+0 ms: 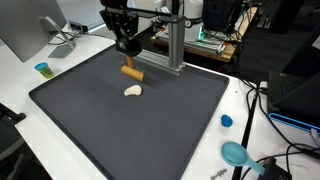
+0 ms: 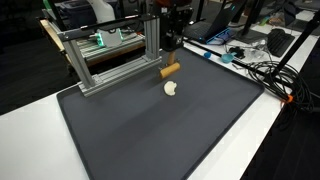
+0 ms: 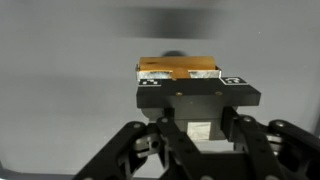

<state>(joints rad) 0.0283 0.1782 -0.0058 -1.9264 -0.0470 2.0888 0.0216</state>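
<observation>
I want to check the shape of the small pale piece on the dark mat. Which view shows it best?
An exterior view shows the pale piece best: unobstructed, near the brown block, its curved outline readable. In both exterior views it lies apart from the gripper. The wrist view misses it.

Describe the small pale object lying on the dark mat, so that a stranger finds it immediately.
Find the large dark mat covering the white table. Near its middle, just beside the brown cylindrical block under the gripper, lies the pale piece. It is cream-white and curved, while the block is brown and straight.
</observation>
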